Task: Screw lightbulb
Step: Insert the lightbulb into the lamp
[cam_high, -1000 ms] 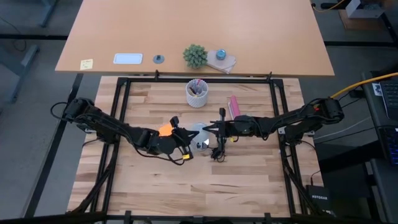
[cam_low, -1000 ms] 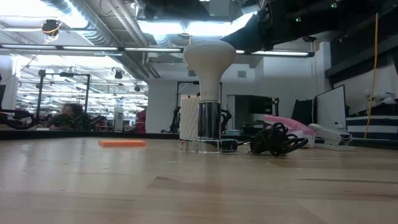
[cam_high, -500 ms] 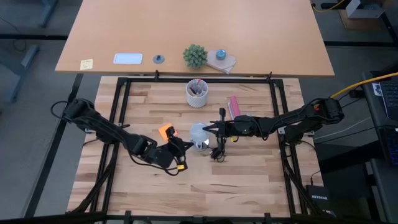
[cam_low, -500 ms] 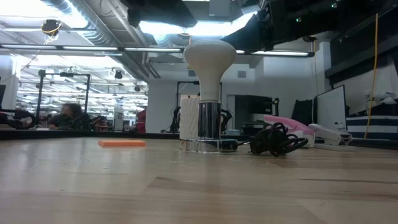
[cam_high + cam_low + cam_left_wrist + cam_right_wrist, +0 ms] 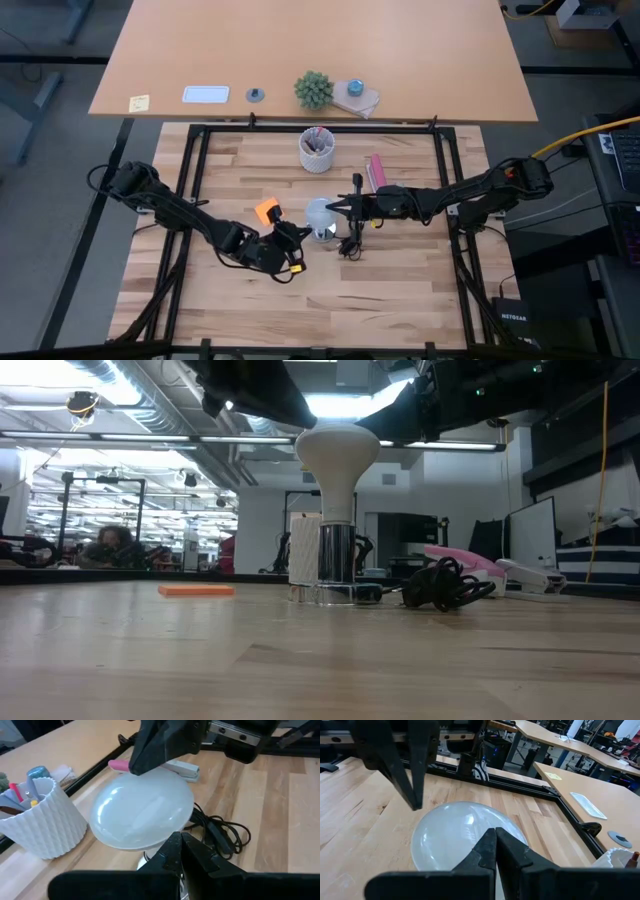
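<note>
Four cameras, one shared middle
Overhead looks straight down; low looks level across; both wrists look closely at the lightbulb [image 5: 142,815].

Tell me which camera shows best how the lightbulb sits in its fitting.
The low view: the lightbulb stands upright, its narrow base in the silvery fitting. The high view gives only a small pale disc from above, and both wrist views show just its rounded dome.

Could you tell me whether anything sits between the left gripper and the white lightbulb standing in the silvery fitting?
Nothing visible does. The left gripper, shut, hovers just beside the white funnel-shaped lightbulb, which stands upright in the round silvery fitting. The fitting's black cord is bunched on the bulb's right-arm side. The shut right gripper is at the bulb's other side.
</note>
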Controlling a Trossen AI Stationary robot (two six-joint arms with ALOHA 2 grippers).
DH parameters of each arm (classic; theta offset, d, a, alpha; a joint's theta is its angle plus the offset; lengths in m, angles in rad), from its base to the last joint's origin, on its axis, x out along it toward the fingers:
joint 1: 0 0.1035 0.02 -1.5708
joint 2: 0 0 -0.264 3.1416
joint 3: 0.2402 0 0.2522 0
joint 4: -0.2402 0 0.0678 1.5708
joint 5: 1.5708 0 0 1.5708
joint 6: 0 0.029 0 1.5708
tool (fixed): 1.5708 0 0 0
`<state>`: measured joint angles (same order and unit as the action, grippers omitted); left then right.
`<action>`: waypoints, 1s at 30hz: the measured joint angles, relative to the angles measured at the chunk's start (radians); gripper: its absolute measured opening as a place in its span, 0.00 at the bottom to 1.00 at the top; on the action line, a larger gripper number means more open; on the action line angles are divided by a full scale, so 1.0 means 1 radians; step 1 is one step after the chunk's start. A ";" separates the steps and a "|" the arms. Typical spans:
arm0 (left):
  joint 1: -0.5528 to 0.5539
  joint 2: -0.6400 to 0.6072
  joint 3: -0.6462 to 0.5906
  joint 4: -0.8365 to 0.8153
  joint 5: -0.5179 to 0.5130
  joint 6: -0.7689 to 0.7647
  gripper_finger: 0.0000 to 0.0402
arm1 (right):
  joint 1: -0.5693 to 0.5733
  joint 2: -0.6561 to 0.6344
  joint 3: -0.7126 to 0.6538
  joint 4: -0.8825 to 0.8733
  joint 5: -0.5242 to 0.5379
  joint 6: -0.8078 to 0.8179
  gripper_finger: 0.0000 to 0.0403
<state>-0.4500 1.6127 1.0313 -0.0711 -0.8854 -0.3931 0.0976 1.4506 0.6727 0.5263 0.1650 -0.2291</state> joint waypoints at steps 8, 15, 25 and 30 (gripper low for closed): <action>0.023 0.000 0.000 -0.010 -0.003 -0.002 0.00 | 0.000 0.000 0.000 0.000 0.000 0.000 0.02; 0.039 0.000 0.002 -0.086 -0.006 -0.066 0.00 | 0.000 0.000 0.000 -0.001 0.000 0.000 0.02; 0.041 0.000 0.001 -0.161 -0.059 -0.160 0.00 | 0.001 0.000 0.000 0.000 -0.092 0.017 0.02; 0.056 0.000 0.001 -0.160 -0.088 -0.160 0.00 | 0.001 0.000 0.000 0.000 -0.103 0.023 0.02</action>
<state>-0.3936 1.6131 1.0321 -0.2314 -0.9730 -0.5534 0.0986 1.4509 0.6724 0.5259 0.0624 -0.2058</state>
